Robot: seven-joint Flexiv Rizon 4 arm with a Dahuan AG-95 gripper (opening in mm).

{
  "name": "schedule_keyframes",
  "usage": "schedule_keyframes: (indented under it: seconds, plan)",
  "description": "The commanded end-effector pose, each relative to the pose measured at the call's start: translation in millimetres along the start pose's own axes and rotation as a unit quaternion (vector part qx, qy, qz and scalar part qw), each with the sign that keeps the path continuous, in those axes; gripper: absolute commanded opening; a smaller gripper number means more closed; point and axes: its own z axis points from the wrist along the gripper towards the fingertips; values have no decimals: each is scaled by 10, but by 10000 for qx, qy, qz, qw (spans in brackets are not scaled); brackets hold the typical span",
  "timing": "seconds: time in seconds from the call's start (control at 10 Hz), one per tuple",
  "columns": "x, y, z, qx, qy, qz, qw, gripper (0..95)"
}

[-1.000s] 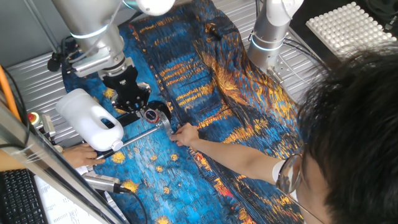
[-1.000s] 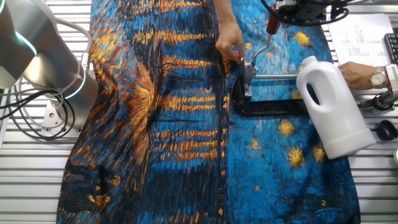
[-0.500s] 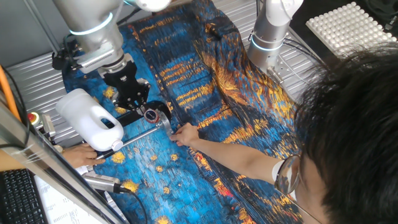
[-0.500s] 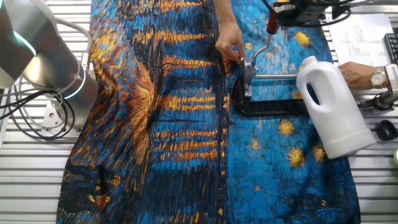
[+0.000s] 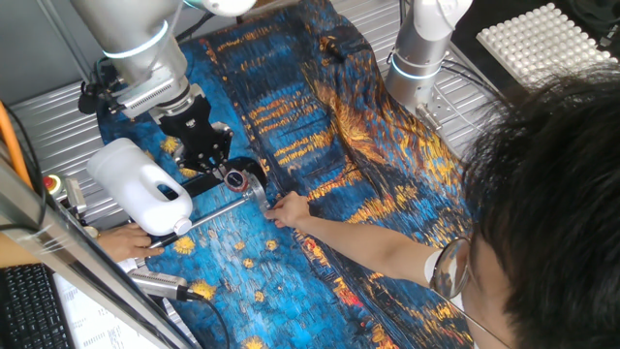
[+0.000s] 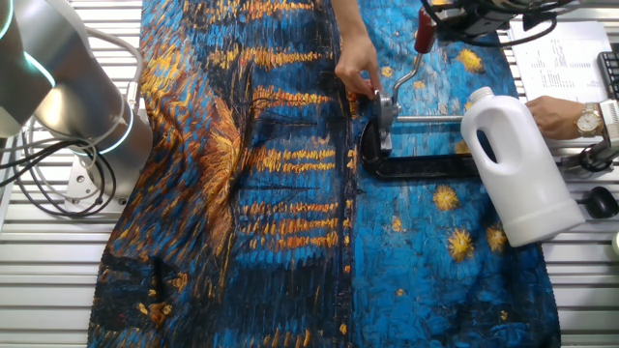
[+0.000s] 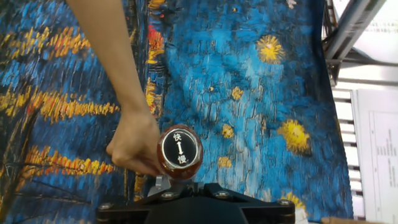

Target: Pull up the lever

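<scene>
- Gripper [image 5: 206, 155] sat just above the lever [image 6: 423, 31]; whether it gripped could not be told.
- A hand [image 7: 135, 143] steadied the clamp [image 6: 385, 114].

The lever [image 6: 418, 50], a thin silver bar with a dark red sleeve, stands raised from its clamp.

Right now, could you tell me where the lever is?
In the other fixed view, the lever stands up from the clamp beside the person's hand, under the gripper.
</scene>
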Motion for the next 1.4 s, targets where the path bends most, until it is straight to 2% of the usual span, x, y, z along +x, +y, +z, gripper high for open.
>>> schedule_keyframes:
  seconds: [0.1,0.3,0.5,0.6,0.7,0.9,1.4]
  plan:
    - [10,-9,-1,-29,3,30,10000,0]
    - [10,-9,-1,-32,45,-101,9999,0]
    - [10,-9,-1,-113,123,-278,9995,0]
    - [10,-9,-1,-276,156,-384,9988,0]
    - [10,-9,-1,-328,134,-423,9985,0]
    - [-64,60,-1,-321,108,-389,9987,0]
    - [-115,120,37,-315,150,-359,9987,0]
